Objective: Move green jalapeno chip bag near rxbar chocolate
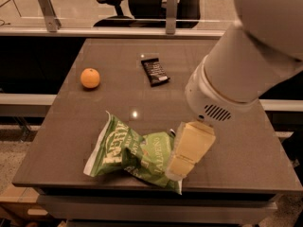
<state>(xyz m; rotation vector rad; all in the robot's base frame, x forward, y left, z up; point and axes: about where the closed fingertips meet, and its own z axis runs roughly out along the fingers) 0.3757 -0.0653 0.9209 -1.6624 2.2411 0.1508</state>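
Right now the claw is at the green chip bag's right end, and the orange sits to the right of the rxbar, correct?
Not quite. The camera view shows the orange left of the rxbar, not right. The claw is indeed at the right end of the green chip bag.

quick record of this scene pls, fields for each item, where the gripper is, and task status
table: dark, flat top
green jalapeno chip bag: crumpled, lying near the front edge
rxbar chocolate: lying flat toward the back, middle
orange: back left, apart from the bar
gripper: at the bag's right end, near the front edge; grasp cannot be told
task status: bag not yet near the bar
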